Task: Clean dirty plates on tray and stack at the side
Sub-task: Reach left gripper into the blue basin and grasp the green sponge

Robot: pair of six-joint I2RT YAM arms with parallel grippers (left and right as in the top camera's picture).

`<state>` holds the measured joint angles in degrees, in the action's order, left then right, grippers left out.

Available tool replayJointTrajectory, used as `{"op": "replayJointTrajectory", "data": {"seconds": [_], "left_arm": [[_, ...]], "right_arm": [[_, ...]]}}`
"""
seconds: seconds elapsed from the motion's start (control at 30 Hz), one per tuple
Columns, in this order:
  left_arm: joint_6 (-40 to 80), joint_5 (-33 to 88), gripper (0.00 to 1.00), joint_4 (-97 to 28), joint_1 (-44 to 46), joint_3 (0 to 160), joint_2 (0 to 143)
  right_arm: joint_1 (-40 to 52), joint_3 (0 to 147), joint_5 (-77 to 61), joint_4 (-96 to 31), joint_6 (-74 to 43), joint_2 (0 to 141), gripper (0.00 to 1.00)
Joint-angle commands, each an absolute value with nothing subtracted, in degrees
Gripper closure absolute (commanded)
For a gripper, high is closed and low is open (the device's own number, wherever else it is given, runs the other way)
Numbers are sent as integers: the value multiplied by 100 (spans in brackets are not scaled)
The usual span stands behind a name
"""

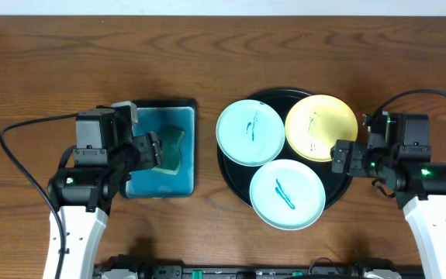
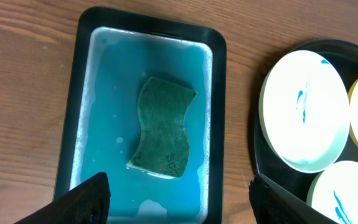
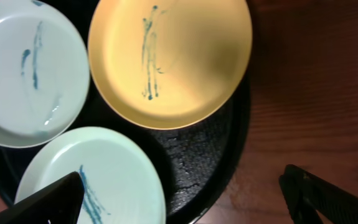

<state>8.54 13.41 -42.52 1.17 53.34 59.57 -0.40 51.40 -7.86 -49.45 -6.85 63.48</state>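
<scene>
Three plates lie on the round black tray (image 1: pixel 335 183): a mint plate (image 1: pixel 250 132) at the left, a yellow plate (image 1: pixel 320 127) at the back right and a second mint plate (image 1: pixel 287 194) in front. Each carries thin teal scribbles. My right gripper (image 1: pixel 340 159) hovers open over the tray's right rim, its fingers straddling the front mint plate (image 3: pixel 104 174) and the bare wood, with the yellow plate (image 3: pixel 179 56) just ahead. My left gripper (image 2: pixel 179 186) hangs open and empty above the near end of the basin, short of the green sponge (image 2: pixel 163 127).
A rectangular black-rimmed basin (image 1: pixel 191 147) of teal soapy water sits left of the tray and holds the sponge (image 1: pixel 174 151). A strip of bare wood (image 1: pixel 205 155) separates basin and tray. Black cables (image 1: pixel 21 167) trail at both outer sides.
</scene>
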Motion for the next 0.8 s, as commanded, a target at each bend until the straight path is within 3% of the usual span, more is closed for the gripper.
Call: {"op": "replayJointTrajectory", "data": {"seconds": [0.0,0.43,0.77], "left_arm": [[735,1396,27,-4246,93,5457,5927],[469,1055,29,-3612,276,5457,7122],[320,655,38,-3409,701,5457,8221]], "right_arm": [[10,5277,-1002,-4952,-574,6348,1],[10,5277,-1247,-4912,-572,6351,1],[10,5277,-1247,-4930,-572,6351,1]]}}
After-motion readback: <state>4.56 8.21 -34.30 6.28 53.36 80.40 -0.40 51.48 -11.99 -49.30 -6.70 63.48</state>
